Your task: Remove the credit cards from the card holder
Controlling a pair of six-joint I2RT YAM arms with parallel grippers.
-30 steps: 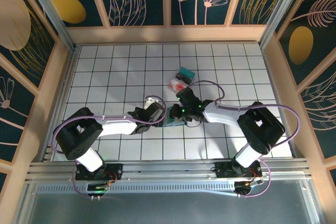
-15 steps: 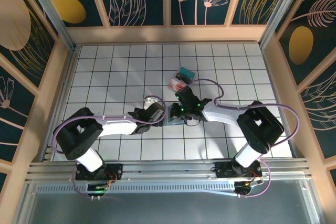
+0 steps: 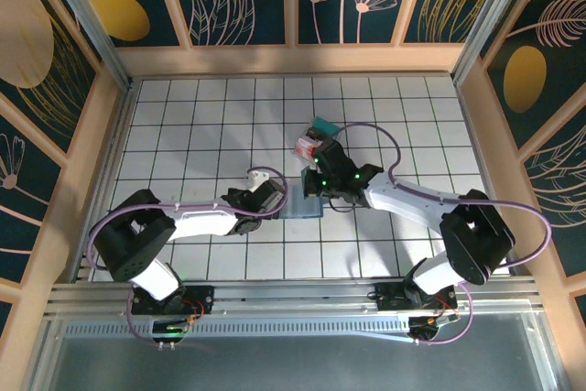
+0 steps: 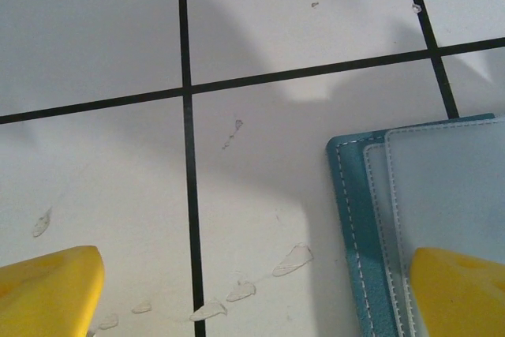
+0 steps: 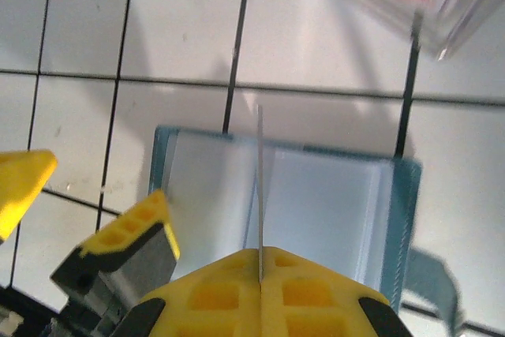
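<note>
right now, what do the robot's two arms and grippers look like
Both the left arm and right arm have white link shells, black joints and looping purple cables. Small green lights glow at the right wrist. The left gripper and right gripper have bright yellow plastic fingers; the right's show moulded pockets.

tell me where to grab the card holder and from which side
Probably its stitched outer edge, from the left arm's side. The card holder lies flat and open on the tiles, so only a rim offers a pinch. That edge sits between the open left hand's fingers, while the right hand, shut on a card, hangs over the middle fold.
</note>
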